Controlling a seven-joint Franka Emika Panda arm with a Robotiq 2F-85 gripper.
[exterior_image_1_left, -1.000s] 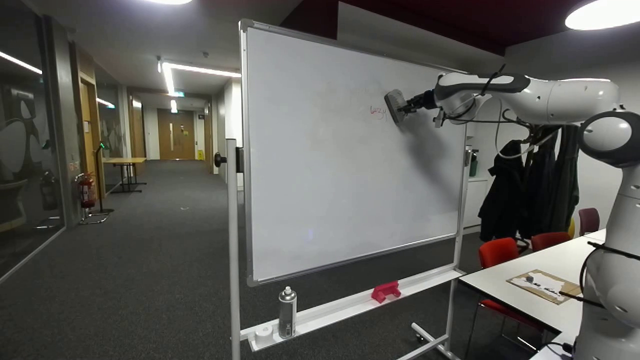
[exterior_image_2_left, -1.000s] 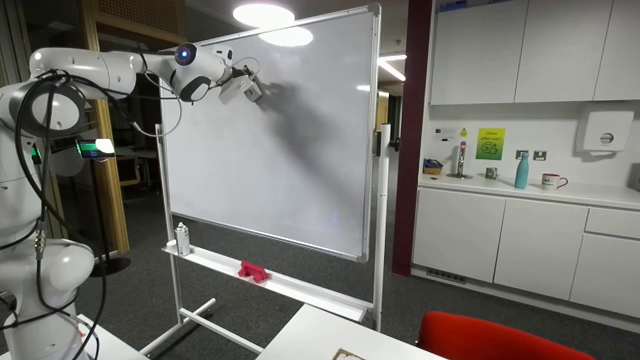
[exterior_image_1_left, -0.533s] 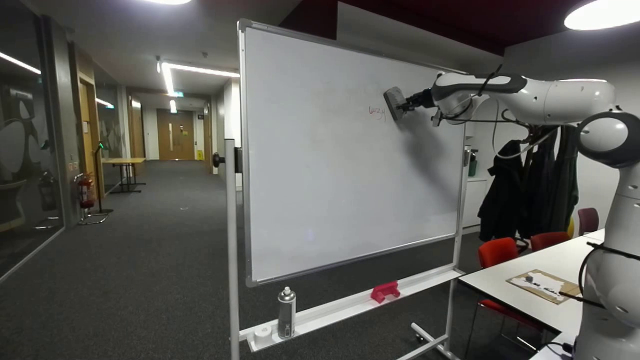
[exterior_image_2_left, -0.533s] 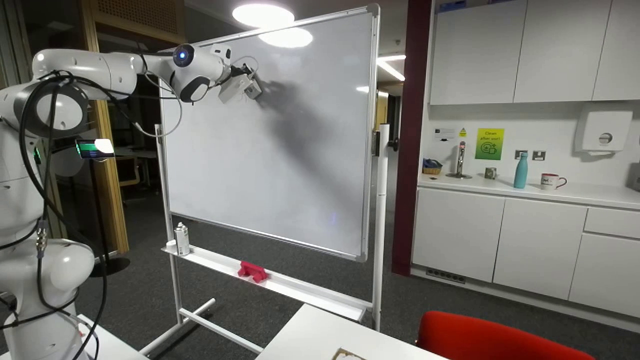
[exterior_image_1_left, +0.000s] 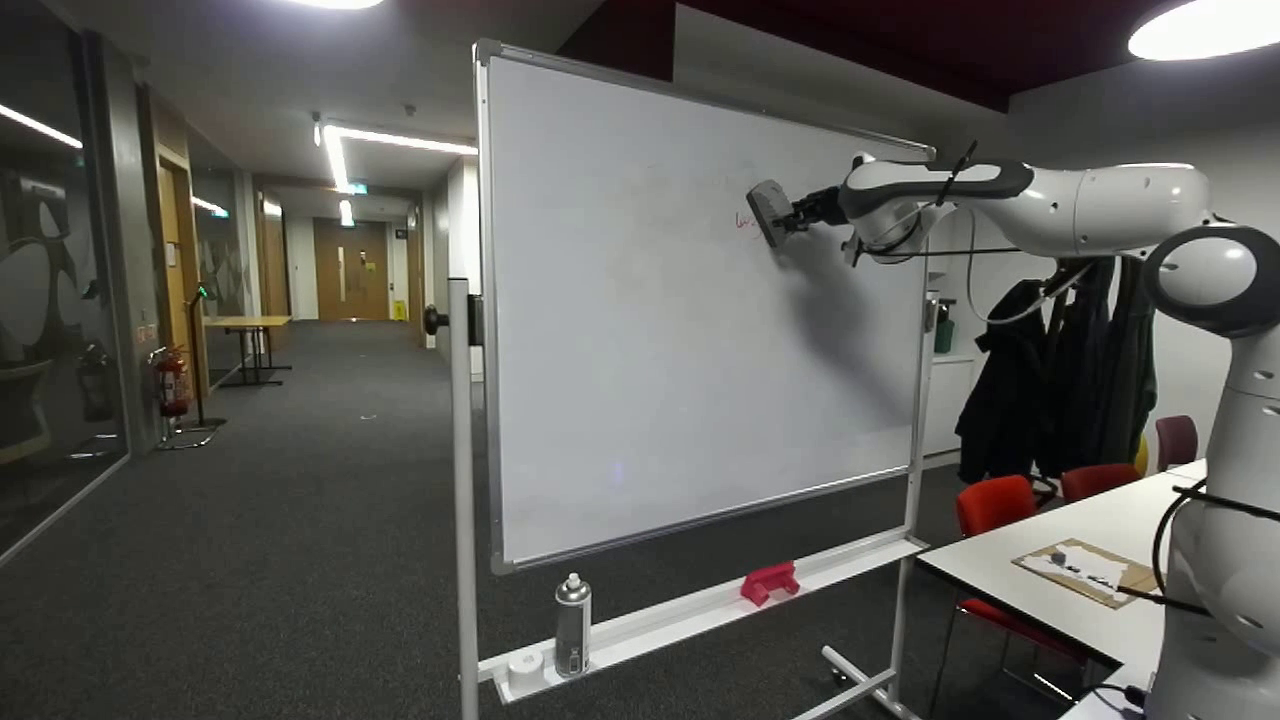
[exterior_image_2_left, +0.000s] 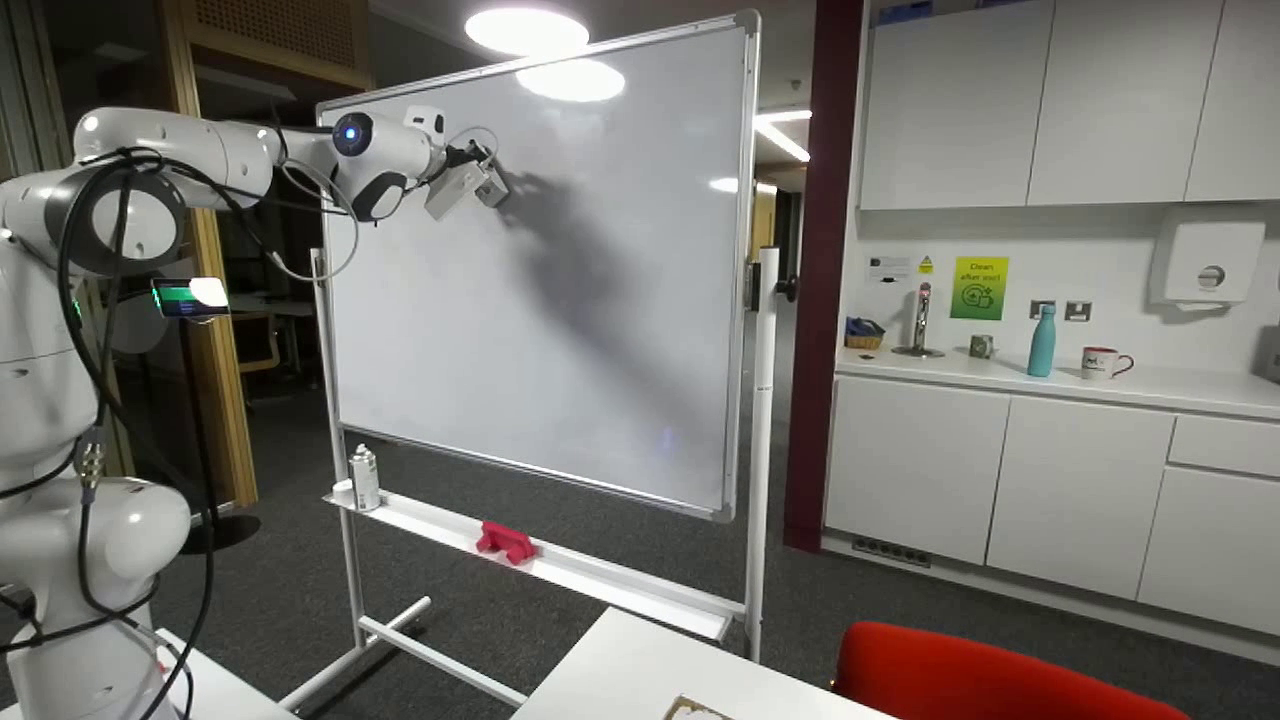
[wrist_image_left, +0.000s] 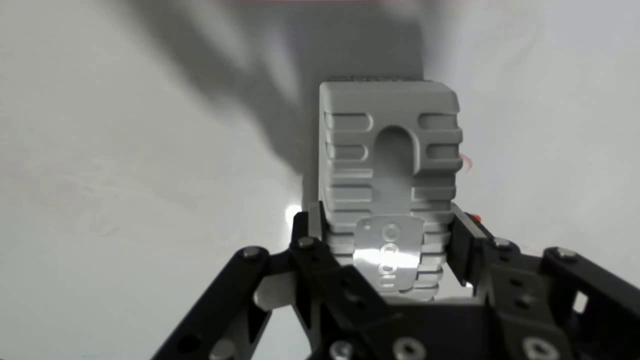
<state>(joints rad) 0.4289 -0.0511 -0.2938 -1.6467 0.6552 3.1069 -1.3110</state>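
Observation:
My gripper (exterior_image_1_left: 795, 222) is shut on a grey board eraser (exterior_image_1_left: 768, 212) in front of the upper right of a whiteboard (exterior_image_1_left: 640, 350). In the wrist view the gripper's fingers (wrist_image_left: 387, 220) press both sides of the ribbed eraser (wrist_image_left: 392, 107), which has a shiny label. Its dark felt edge shows at the top. I cannot tell whether the felt touches the board. Red writing (exterior_image_1_left: 745, 221) shows just left of the eraser; the eraser hides part of that area. A small red mark (wrist_image_left: 467, 162) shows beside the eraser in the wrist view.
The whiteboard's lower ledge (exterior_image_1_left: 680, 612) holds a spray can (exterior_image_1_left: 573, 625), a white roll (exterior_image_1_left: 525, 668) and a red holder (exterior_image_1_left: 770, 583). A white table (exterior_image_1_left: 1060, 540) and red chairs (exterior_image_1_left: 995, 503) stand near the arm. A kitchen counter (exterior_image_2_left: 1000, 385) is behind the board.
My gripper and the eraser have moved left and slightly down, as seen in both exterior views, mostly in the last half second. Less of the red writing's right end shows.

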